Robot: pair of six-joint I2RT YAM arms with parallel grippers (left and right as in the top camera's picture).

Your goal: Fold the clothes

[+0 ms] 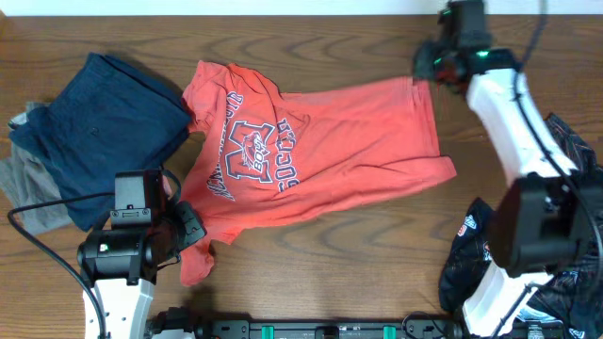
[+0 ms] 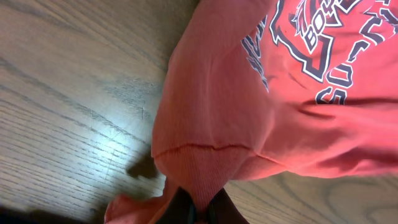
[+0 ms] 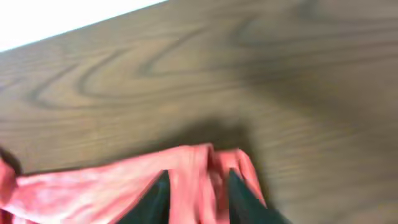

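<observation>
Coral-red cloth is clenched in the left tool (image 1: 191, 233) at about 7 o'clock, closest to the robot. In the left wrist view its tips (image 2: 200, 211) are closed on a bunched edge of the T-shirt (image 1: 330, 132). At 4 o'clock a dark garment (image 1: 468, 256) lies crumpled beside the right arm. It carries a small red-and-white print, too small to read.

The T-shirt lies rumpled across the middle of the wooden counter (image 1: 377, 245), front side up. Its chest graphic (image 1: 254, 146) is navy and white. "SOCCER" reads along the graphic's 3 o'clock side, and the left wrist view gives the letters "BO" inside the emblem. The other lettering is too small to make out.

At 10 o'clock a folded navy garment (image 1: 104, 122) rests on a grey garment (image 1: 28, 193), just beside the shirt's edge.

Farthest off, at 1 o'clock, the right tool (image 1: 429, 68) sits at the shirt's far corner. In its wrist view the fingers (image 3: 241, 196) stand either side of a raised fold of red fabric. They are opening and no longer pinch it.
</observation>
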